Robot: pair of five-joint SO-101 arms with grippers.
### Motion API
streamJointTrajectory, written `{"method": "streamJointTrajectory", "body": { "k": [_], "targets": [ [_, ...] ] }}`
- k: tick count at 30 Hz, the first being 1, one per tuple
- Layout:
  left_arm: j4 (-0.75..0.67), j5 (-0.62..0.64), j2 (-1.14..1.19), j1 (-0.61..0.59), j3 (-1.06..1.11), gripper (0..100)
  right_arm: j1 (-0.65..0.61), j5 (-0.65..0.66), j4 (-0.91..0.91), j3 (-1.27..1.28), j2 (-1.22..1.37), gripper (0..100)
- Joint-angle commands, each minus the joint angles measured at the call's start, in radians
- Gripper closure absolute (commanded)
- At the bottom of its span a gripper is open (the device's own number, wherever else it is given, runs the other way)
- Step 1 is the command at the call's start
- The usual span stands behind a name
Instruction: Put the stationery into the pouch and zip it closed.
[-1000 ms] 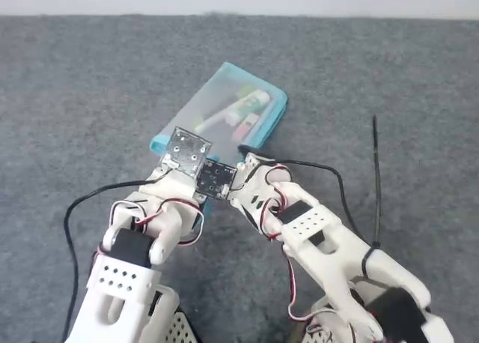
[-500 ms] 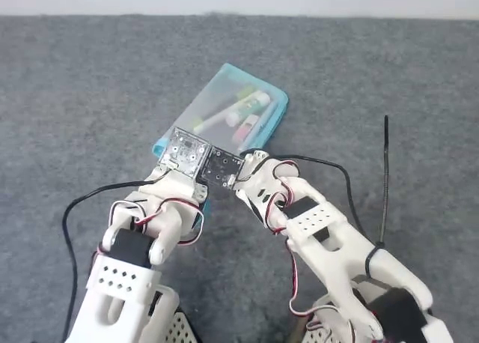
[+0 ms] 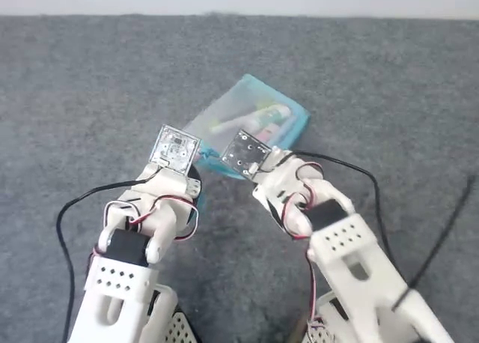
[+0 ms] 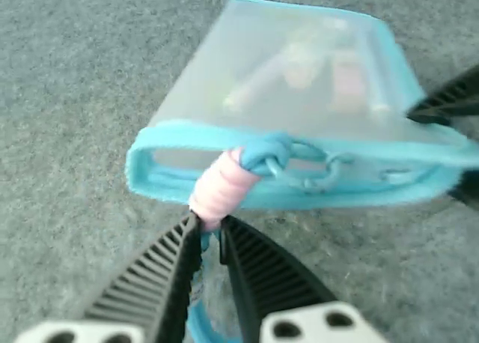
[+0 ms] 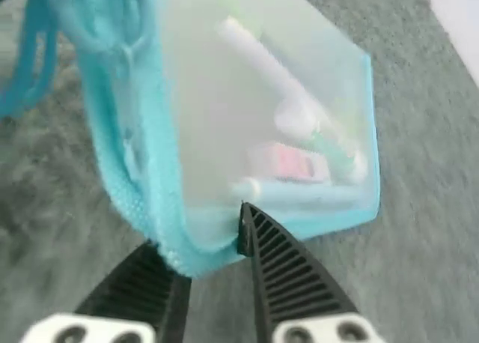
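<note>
Arms: two white arms side by side on one grey table (image 3: 90,66), one pincer apiece
Pouch: one pouch (image 3: 251,114), clear-walled with teal trim, at mid-table just ahead of both pincers, its zip edge turned toward them
Left pincer: left pincer (image 4: 209,227) squeezed tight on the one pink pull tab (image 4: 218,192) partway along the zip edge
Right pincer: right pincer (image 5: 203,234) clamped on the pouch's near corner, teal trim caught between its two ribbed fingers
Stationery: inside the pouch, seen through the clear wall; one long white pen (image 5: 258,55), one pink piece (image 5: 288,163) and a green-tipped piece beside it; the full count cannot be told
Cables: two black cables (image 3: 63,227), one trailing from each arm across the table
</note>
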Motion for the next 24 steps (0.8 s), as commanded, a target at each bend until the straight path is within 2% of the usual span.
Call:
{"method": "streamJointTrajectory", "body": {
  "k": [1, 9, 16, 20, 24],
  "targets": [
    [-0.043, -0.003, -0.041, -0.011, -0.013, 99, 0.022, -0.025, 0.12, -0.051, -0.151, 99.2],
    [-0.043, 0.0, -0.044, -0.058, -0.013, 99, 0.163, 0.011, 0.203, -0.028, -0.213, 99.3],
    [-0.044, -0.005, -0.043, -0.046, 0.002, 99, 0.18, 0.017, 0.197, 0.003, -0.214, 99.3],
    [-0.043, -0.008, -0.043, 0.037, 0.03, 99, 0.153, 0.015, 0.206, -0.017, -0.214, 99.3],
    [-0.037, -0.071, -0.044, 0.141, 0.053, 97, 0.174, -0.041, 0.211, -0.054, -0.248, 99.3]
  ]
}}
